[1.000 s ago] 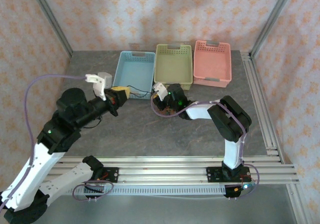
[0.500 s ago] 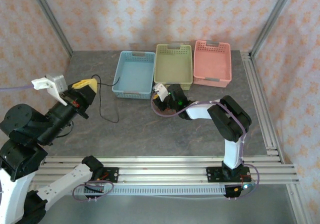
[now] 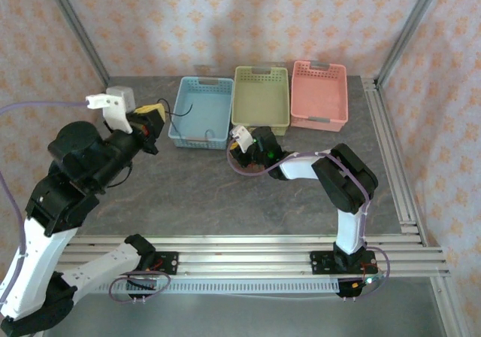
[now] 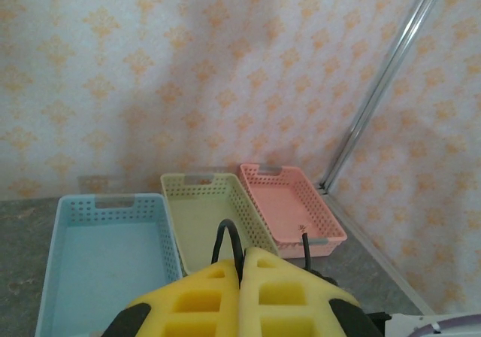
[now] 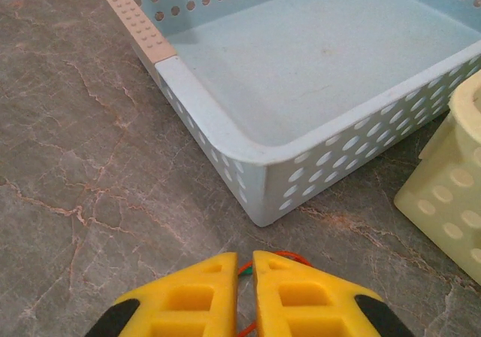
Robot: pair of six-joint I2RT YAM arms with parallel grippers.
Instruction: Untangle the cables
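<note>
Left gripper (image 4: pixel 242 258) clamps the black cable (image 4: pixel 225 224), its tail trailing rightward over the blue basket (image 3: pixel 204 83); right gripper (image 5: pixel 244 258) apparently pinches orange-red wire (image 5: pixel 289 256).

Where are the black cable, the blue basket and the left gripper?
black cable (image 4: pixel 228 223), left wrist view, top of its loop.
blue basket (image 3: pixel 207 107), top external view, bare floor.
left gripper (image 4: pixel 242 260), left wrist view, between its fingertips.

My fingers (image 4: pixel 197 301) are yellow blocks with square recesses and black bases; my left arm (image 3: pixel 83 164) and right arm (image 3: pixel 342 177) have black joints, white links, thin purple hoses (image 3: pixel 45 103) and white wrist camera housings (image 3: pixel 114 102).
</note>
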